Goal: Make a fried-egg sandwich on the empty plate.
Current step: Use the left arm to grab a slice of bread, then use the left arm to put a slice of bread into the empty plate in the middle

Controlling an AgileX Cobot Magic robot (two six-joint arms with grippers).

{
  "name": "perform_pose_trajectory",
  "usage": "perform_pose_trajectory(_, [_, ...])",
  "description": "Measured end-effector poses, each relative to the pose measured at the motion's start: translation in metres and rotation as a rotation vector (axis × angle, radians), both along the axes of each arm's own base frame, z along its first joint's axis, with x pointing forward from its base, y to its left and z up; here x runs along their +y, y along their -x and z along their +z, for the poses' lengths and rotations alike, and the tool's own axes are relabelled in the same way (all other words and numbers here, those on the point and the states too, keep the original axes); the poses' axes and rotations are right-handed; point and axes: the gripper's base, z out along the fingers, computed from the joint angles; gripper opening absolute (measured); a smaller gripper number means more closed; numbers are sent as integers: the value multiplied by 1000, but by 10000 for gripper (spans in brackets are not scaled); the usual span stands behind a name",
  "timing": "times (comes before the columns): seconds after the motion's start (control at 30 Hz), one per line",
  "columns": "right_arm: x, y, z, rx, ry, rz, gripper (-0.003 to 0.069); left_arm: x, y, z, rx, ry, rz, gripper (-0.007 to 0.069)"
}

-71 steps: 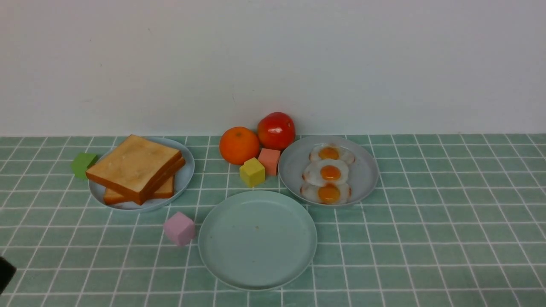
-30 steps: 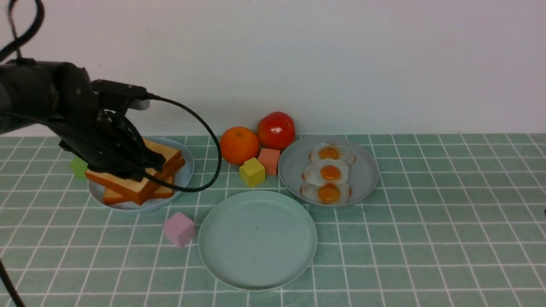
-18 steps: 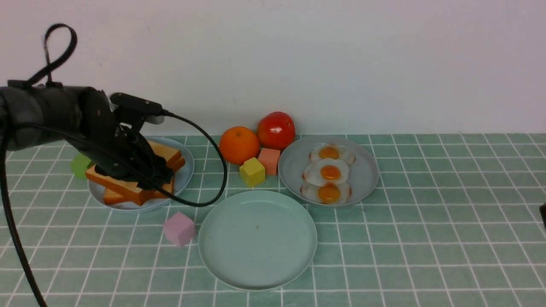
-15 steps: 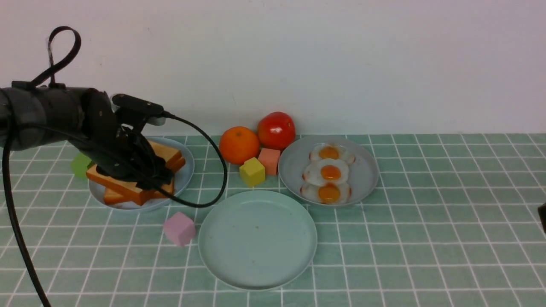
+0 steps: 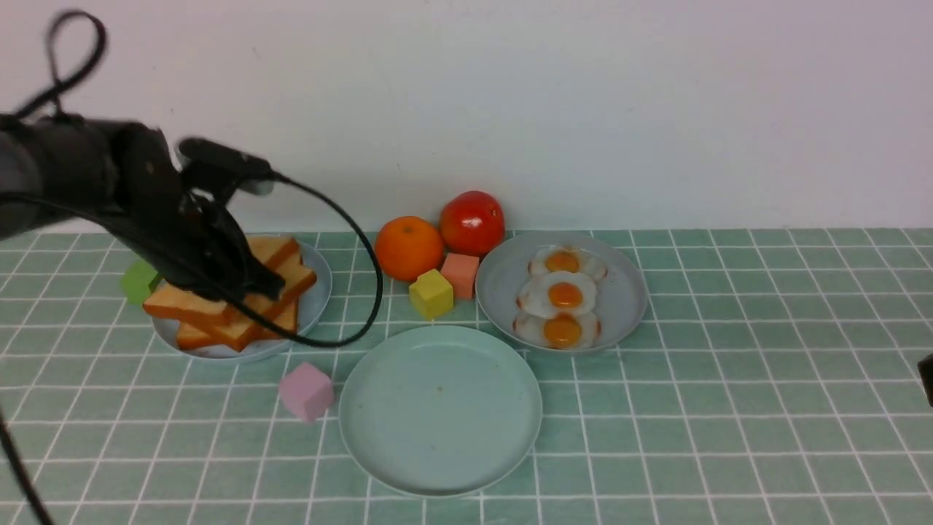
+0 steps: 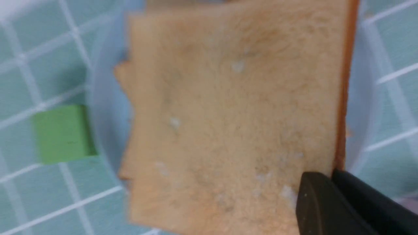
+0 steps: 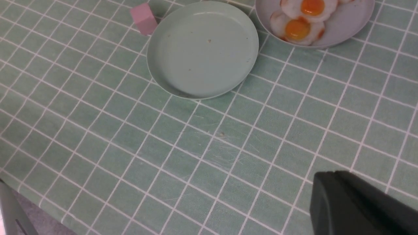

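top toast slice (image 6: 228, 98): matt, porous crumb under my grip; smoother brown crust
my left fingertip (image 6: 313, 202): matt black plastic
empty plate (image 5: 437, 415): smooth, plastic-looking, faint satin sheen
tablecloth (image 7: 212, 147): matt, finely scuffed below my right wrist
tomato (image 5: 472, 222): glossy skin
fried eggs (image 5: 563, 295): shiny yolks, smooth whites
pink cube (image 5: 306, 391): matt, foam-like

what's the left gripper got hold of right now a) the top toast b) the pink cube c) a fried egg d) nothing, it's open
a: the left gripper is shut on the edge of the top toast, which is over the stack; the eggs and pink cube lie apart from it.
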Motion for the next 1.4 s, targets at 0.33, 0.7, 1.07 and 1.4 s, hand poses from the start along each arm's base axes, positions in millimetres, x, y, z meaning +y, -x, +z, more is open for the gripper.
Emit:
perform_pose_trajectory(0.33, [-1, 2, -2, 24, 18, 6, 6, -118, 95, 39, -30, 14, -398, 6])
perform_pose_trajectory(0.7, [-2, 3, -4, 50, 45, 10, 6, -175, 106, -26, -34, -132, -594, 6])
perform_pose_trajectory(1.07, [-4, 7, -4, 49, 50, 11, 11, -177, 97, -53, -18, -235, -646, 93])
perform_pose_trajectory(1.4, [-3, -2, -7, 77, 46, -35, 46, -172, 105, -26, -18, -120, -529, 484])
